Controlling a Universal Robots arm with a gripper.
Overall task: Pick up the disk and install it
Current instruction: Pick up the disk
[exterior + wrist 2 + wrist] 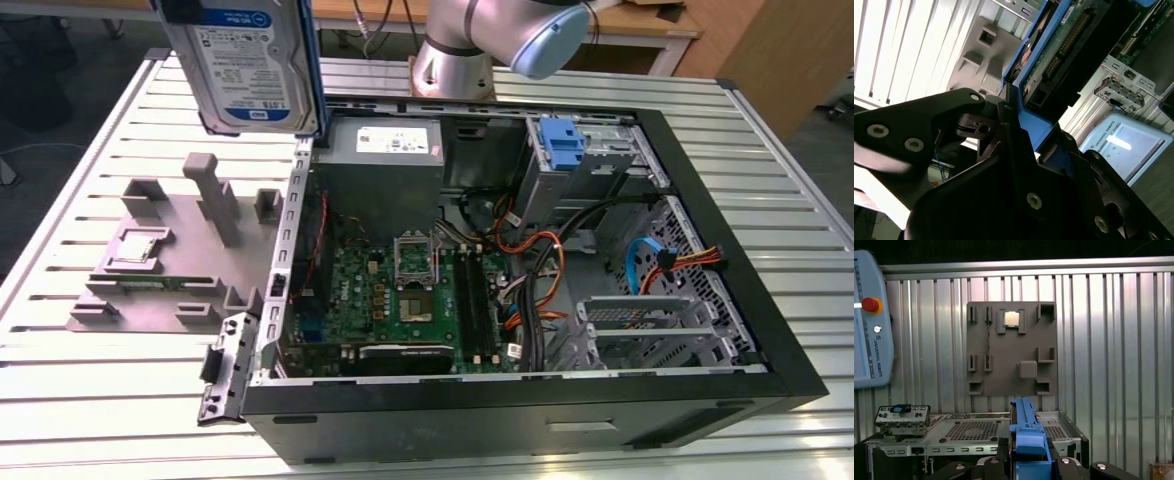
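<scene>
Silver disk aloft; hand seemingly clamped on it.

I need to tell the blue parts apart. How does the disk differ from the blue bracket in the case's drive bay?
The disk carries a silver drive with a white-and-blue label, while the blue bracket is bare plastic with no drive. The disk hangs upright in the air, while the blue bracket sits in the drive bay of the case. Both have blue plastic.
</scene>
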